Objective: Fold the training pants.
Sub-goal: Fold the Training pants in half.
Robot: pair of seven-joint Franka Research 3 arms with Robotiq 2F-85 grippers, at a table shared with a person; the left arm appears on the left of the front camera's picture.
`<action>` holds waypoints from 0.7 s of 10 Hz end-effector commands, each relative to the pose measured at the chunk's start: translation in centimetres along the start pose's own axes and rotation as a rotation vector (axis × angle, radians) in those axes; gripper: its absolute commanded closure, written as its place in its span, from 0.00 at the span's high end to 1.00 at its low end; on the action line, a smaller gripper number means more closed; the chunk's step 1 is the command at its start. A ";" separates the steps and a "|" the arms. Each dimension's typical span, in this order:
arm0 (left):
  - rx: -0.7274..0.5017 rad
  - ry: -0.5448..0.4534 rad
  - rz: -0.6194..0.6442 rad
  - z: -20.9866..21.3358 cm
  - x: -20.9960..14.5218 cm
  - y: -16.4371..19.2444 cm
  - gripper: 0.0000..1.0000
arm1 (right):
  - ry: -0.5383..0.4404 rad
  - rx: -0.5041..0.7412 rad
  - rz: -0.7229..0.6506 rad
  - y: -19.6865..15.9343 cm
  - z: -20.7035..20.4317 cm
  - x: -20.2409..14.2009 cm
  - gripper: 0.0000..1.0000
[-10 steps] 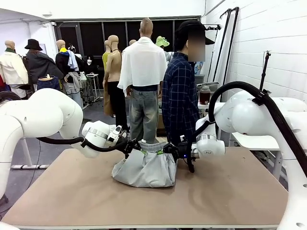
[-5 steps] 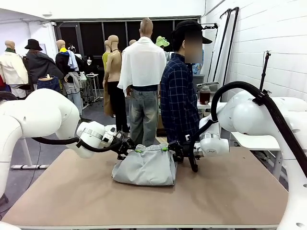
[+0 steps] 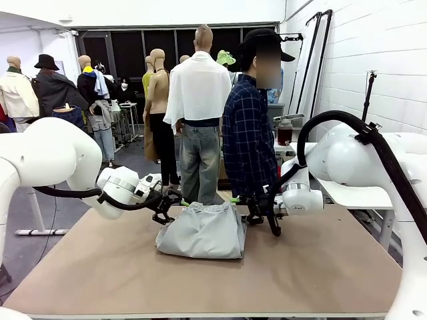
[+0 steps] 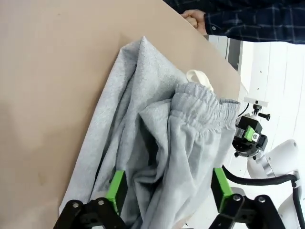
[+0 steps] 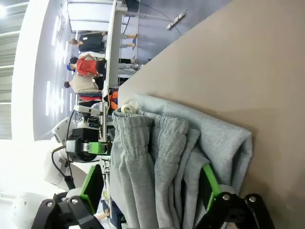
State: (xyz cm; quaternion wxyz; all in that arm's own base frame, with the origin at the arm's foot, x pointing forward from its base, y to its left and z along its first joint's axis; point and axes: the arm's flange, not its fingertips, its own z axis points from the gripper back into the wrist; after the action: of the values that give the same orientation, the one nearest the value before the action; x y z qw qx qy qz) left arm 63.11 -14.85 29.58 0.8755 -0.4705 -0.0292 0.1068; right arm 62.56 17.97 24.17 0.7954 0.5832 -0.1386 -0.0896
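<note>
Lying folded on table: training pants | left gripper now apart, released | right gripper now apart, released

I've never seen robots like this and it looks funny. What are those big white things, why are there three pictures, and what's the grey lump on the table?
The big white things are two robot arms. Each ends in a black claw with green pads. One picture comes from a camera between the arms, looking across the table at a person standing on the far side. The other two come from small cameras on the arms' wrists, so they look tilted. The grey lump is a pair of soft training pants, folded into a bundle on the table. The left claw and the right claw are both open, one at each side of the pants, holding nothing.
</note>
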 end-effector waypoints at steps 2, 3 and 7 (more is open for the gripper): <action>-0.008 -0.056 -0.018 2.4 -2.3 -0.2 1.00 | 0.007 -0.047 -0.007 0.5 1.8 -0.5 1.00; -0.008 -0.063 -0.024 2.8 -2.6 -0.3 1.00 | 0.001 -0.045 0.001 0.7 2.2 -0.5 1.00; 0.013 -0.047 -0.013 3.2 -2.0 -1.0 1.00 | -0.005 -0.020 0.009 0.4 1.9 -0.1 0.89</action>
State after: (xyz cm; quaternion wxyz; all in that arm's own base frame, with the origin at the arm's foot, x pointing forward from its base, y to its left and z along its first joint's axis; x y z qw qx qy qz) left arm 60.73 -13.72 32.33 0.8823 -0.4556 -0.0583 0.1024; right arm 61.80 16.39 25.34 0.8027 0.5729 -0.1427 -0.0841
